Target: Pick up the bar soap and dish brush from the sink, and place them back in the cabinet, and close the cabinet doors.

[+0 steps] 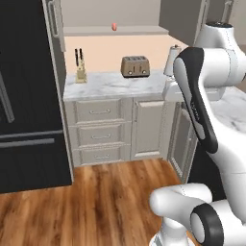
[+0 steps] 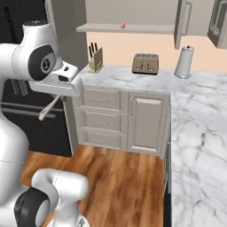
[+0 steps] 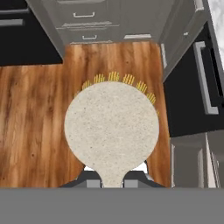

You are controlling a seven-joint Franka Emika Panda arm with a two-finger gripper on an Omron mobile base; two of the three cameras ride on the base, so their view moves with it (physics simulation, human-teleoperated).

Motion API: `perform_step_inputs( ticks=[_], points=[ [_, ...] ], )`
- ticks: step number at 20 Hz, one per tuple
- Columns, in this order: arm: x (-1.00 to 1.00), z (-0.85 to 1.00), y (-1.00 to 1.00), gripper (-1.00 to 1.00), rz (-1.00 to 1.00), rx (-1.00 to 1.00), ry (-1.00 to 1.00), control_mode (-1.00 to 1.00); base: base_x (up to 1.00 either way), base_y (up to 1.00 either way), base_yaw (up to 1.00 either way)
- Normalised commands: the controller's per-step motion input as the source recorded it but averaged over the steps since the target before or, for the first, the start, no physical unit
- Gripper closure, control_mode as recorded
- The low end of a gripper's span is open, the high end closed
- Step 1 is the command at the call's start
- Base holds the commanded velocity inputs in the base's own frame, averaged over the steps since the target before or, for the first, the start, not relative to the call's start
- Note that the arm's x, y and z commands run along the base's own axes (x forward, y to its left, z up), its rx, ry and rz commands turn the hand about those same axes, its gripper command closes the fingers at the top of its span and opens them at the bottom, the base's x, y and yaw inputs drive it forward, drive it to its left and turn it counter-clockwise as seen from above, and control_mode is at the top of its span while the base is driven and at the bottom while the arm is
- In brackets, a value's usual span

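While the arm is folded high over the wood floor (image 3: 35, 127), the gripper (image 3: 113, 180) is clenched on the brush (image 3: 111, 127): in the hand view the narrow neck of the brush goes down between the two dark fingertips (image 3: 133, 177), and the round cream head with short yellow bristles at its far edge stands up in front of the camera. In the right base view a thin tan handle (image 2: 48, 108) hangs down from under the hand, so I judge that the grip is near the head and the long part is left free below. Holding it close to the head probably keeps the brush from swinging when the base drives.

The soap (image 1: 114, 26) seems to lie already on the shelf (image 1: 134, 30) of the cabinet, a small salmon spot above the counter (image 1: 110, 84) with the toaster (image 1: 135, 66) and the knife block (image 1: 80, 65). The doors (image 1: 55, 21) stand open at both sides of the shelf, which leaves the way free for the second thing.

The gripper points down to the floor, well apart from the shelf, with the drawers (image 3: 83, 17) at the top of the hand view. My judgement is that the brush is in transport: the next move needs a lift and a turn toward the shelf, beside the soap, and then the doors have to be shut
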Motion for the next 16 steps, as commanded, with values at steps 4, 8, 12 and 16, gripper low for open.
perform_step_inputs(
  ticks=[4,8,12,16],
  points=[
    [0.0,0.0,0.0,1.0,0.0,0.0,0.0,1.0,0.69,-0.21,0.0],
    [0.0,0.0,0.0,1.0,0.0,0.0,0.0,1.0,0.86,-0.13,0.0],
    [0.0,0.0,0.0,1.0,0.0,0.0,0.0,1.0,0.85,-0.17,0.0],
    [0.0,0.0,0.0,1.0,0.0,0.0,0.0,1.0,0.77,-0.25,0.0]
  ],
)
